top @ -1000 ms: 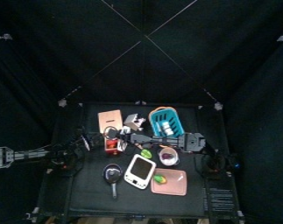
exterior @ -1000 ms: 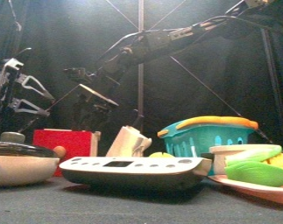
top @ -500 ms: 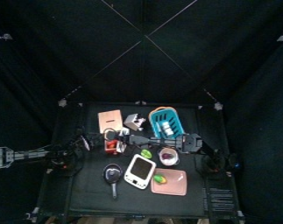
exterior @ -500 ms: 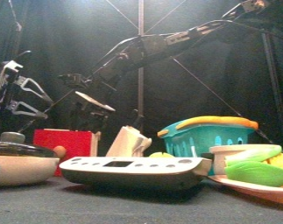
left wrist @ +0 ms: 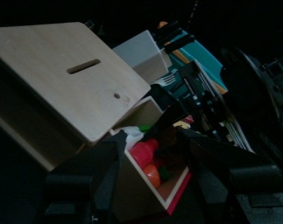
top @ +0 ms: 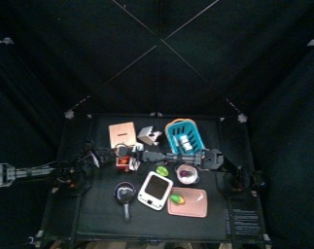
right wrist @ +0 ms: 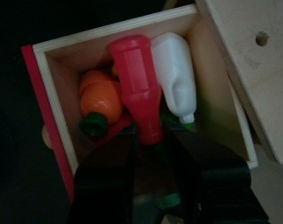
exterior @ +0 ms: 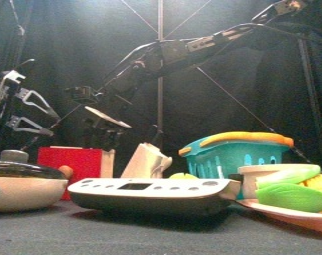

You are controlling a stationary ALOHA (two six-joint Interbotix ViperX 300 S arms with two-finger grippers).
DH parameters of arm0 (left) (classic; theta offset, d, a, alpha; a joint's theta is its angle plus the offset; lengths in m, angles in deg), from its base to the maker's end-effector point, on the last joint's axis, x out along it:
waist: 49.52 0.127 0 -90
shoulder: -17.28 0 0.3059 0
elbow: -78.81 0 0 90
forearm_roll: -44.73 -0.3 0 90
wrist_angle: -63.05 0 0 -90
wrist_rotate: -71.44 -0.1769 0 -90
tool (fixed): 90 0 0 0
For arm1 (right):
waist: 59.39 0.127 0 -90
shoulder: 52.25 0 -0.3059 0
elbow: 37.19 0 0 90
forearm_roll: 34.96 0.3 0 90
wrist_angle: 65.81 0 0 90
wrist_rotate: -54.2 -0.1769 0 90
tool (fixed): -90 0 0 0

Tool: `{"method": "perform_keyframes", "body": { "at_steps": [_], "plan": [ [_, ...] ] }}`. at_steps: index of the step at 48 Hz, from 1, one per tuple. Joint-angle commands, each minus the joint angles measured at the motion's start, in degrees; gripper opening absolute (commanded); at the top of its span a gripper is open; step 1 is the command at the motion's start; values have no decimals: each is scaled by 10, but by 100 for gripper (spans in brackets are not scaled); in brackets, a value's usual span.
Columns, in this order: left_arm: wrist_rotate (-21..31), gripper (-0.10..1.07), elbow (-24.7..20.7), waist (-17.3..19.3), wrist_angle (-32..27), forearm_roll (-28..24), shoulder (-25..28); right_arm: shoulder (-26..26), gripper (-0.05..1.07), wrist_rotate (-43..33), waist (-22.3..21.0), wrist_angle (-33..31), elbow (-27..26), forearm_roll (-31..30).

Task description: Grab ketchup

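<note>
Right gripper (right wrist: 141,144), jaws straddling the ketchup (right wrist: 134,79), clamped on it. Orange bottle (right wrist: 99,98) at its 9 o'clock, white bottle (right wrist: 175,74) at 3, inside wooden box (right wrist: 61,52). Left gripper (left wrist: 155,157) released.

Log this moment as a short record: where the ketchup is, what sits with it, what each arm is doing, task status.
ketchup: red bottle lying in an open wooden box
neighbours: white bottle and orange bottle on either side of it
box drawer: open
right gripper: over the box, jaws either side of the ketchup's narrow end, clamped on it
left gripper: beside the box, nothing held
status: ketchup not yet lifted
</note>
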Motion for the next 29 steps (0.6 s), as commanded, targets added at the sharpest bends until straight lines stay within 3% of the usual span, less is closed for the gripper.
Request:
{"method": "perform_keyframes", "body": {
  "at_steps": [1,29],
  "plan": [
    [-2,86,-6,-1,3,-1,1,-19,59,-1,-1,-5,-21,0],
    [-1,86,-6,-1,3,-1,1,-50,59,-1,13,-36,-45,3]
  ]
}}
